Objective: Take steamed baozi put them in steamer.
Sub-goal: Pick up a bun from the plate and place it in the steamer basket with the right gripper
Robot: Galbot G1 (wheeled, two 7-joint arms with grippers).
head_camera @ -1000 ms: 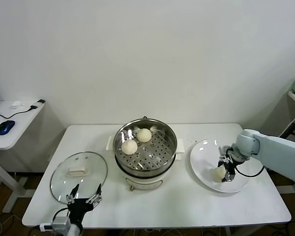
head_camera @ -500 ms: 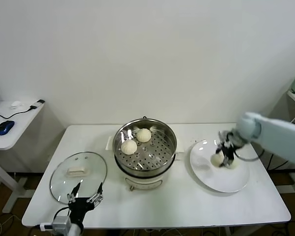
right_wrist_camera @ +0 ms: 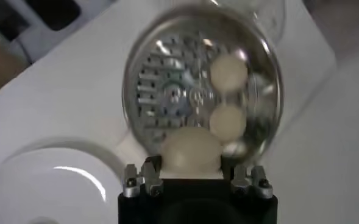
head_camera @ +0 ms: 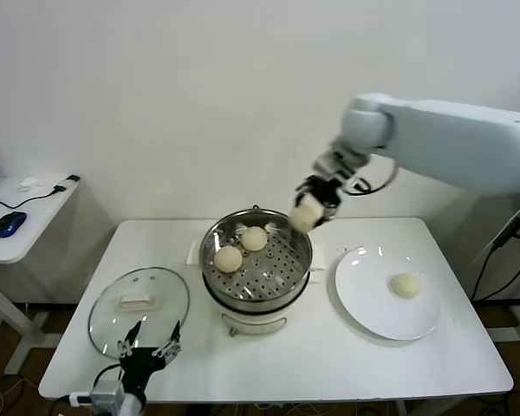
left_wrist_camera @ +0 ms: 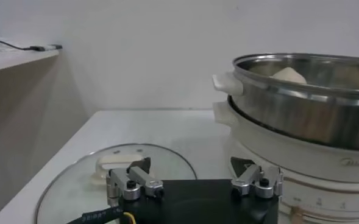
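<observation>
The right end effector (head_camera: 316, 201) grips a bun (head_camera: 304, 217) high above the steamer (head_camera: 256, 256) rim, on the plate (head_camera: 386, 292) side. Released here, the bun could strike the rim and roll onto the surface (head_camera: 347, 364). Two buns (head_camera: 229, 258) sit on the tray; one (head_camera: 405, 285) waits on the plate. The left end effector (left_wrist_camera: 194, 182) hangs spread apart beside the lid (head_camera: 139, 300).

The steamer (head_camera: 256, 260) was shiny polished steel on a glossy white plastic base. The buns (head_camera: 229, 258) looked matt and doughy, the lid (head_camera: 139, 308) clear glass, the worktop (head_camera: 329, 364) smooth white.
</observation>
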